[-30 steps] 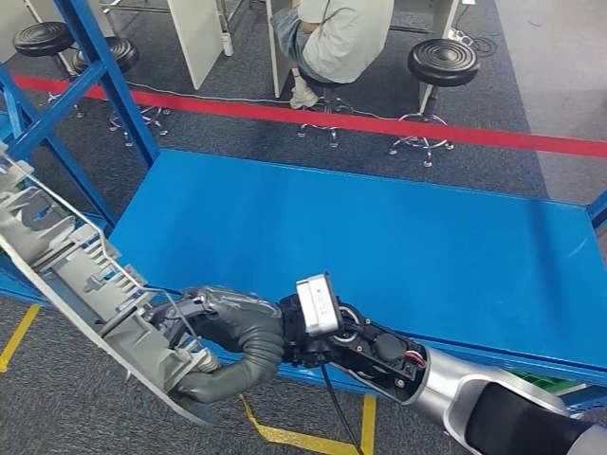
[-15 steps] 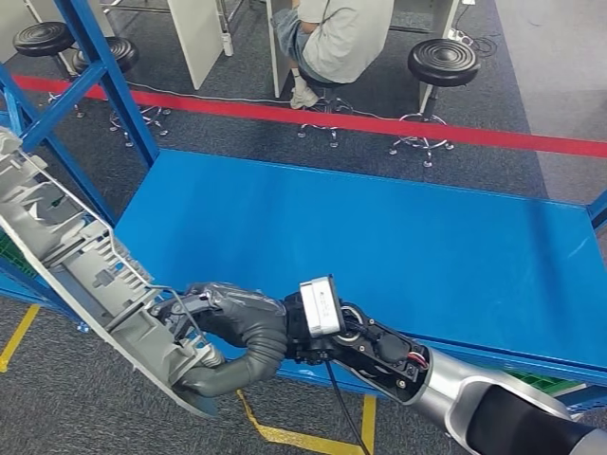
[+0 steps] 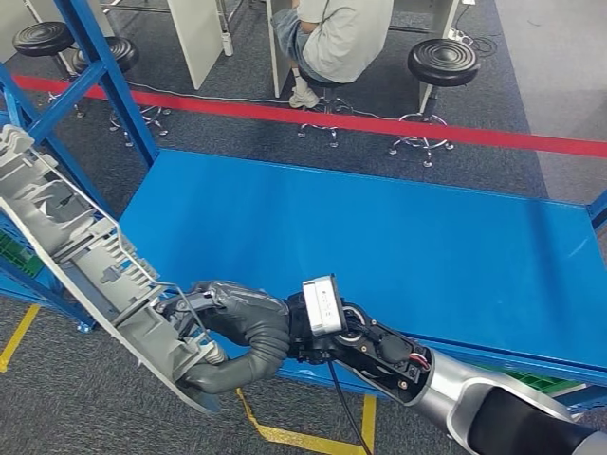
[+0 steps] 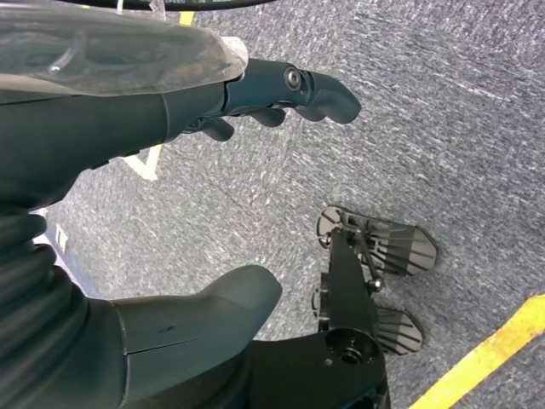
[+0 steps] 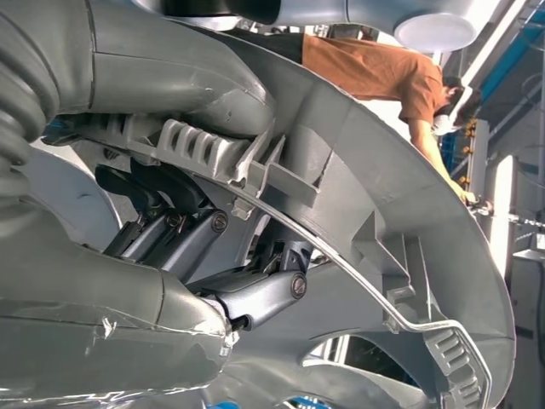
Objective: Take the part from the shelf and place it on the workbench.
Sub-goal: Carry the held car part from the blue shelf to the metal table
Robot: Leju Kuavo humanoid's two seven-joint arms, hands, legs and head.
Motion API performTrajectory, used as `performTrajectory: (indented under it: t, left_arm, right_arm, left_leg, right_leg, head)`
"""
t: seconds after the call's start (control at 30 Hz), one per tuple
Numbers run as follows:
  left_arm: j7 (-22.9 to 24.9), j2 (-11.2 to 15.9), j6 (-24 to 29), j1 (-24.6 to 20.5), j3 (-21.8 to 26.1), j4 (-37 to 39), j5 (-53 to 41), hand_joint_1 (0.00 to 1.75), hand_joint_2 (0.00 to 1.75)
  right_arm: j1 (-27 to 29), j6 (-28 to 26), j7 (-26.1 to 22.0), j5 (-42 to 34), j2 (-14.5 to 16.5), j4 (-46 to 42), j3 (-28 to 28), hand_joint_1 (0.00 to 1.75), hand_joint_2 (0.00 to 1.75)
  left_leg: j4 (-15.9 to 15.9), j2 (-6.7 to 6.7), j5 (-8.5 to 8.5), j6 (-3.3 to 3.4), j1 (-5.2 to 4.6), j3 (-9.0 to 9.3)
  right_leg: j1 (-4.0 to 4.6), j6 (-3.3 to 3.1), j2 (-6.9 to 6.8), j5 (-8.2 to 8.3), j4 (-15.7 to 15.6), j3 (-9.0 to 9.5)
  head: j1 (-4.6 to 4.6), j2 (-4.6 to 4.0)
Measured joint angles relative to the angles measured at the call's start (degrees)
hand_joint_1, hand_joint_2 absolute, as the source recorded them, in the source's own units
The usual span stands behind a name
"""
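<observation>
The part (image 3: 85, 270) is a long grey ribbed plastic panel, tilted, running from the far left down to the near edge of the blue workbench (image 3: 401, 246). My right hand (image 3: 232, 336) grips its lower end just off the bench's near left corner, thumb under and fingers over the ribs. The right wrist view shows the same part (image 5: 360, 196) close up, with my right hand (image 5: 161, 221) clasped around it. My left hand (image 4: 192, 196) hangs over the grey carpet with fingers apart and nothing in it.
Blue shelf posts (image 3: 107, 76) rise at the left behind the part. A red floor line (image 3: 372, 123), black stools (image 3: 442, 63) and a seated person (image 3: 337, 38) lie beyond the bench. Another person (image 5: 386, 72) in an orange shirt stands near in the right wrist view.
The part has risen and shifted slightly right toward the bench's corner, carried by my right hand, whose hold on it is unchanged.
</observation>
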Motion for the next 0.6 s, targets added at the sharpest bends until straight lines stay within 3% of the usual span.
performTrajectory:
  t: [0.6]
  left_arm:
    - [-2.14,0.00,1.92,-0.39,-0.64,0.00,-0.07,0.00,1.75]
  right_arm:
    - [1.10,-0.06,-0.04,0.61,-0.56,0.00,-0.99,1.75,1.75]
  left_leg:
    - [0.00,0.01,0.00,0.00,0.00,0.00]
  right_leg:
    - [0.00,0.00,0.01,0.00,-0.01,0.01]
  head:
    - [-0.01,0.00]
